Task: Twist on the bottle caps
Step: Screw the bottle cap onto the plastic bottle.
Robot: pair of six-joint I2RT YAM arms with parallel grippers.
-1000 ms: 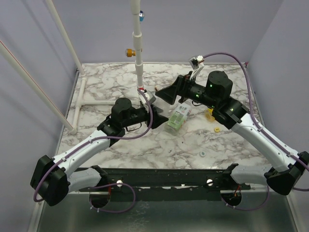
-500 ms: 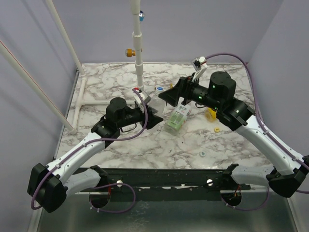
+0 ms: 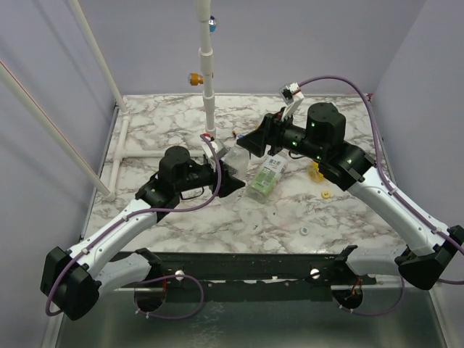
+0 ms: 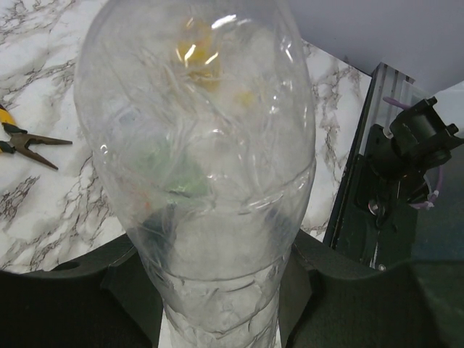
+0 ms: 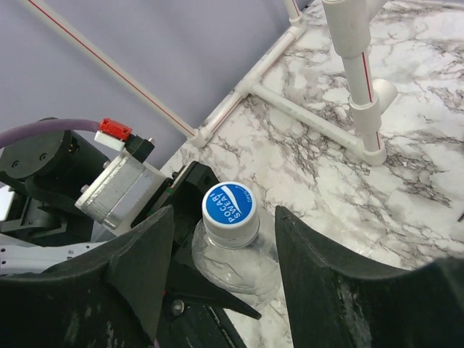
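My left gripper is shut on the lower body of a clear bottle and holds it upright. A blue cap sits on that bottle's neck. The right gripper is open, with a finger on each side of the blue cap and a gap on both sides. From above, the right gripper hovers over the left gripper. A bottle with a green-and-white label lies on the table just to the right. A yellow cap and a whitish cap lie loose further right.
A white pipe stand rises behind the grippers, and its pipe frame lies along the table's left side. Yellow-handled pliers lie on the marble. Purple walls close in the table at the back and sides.
The left arm carried the clear bottle a little left and has since held still. The right gripper moved over the bottle's neck and its jaws have narrowed around the blue cap.
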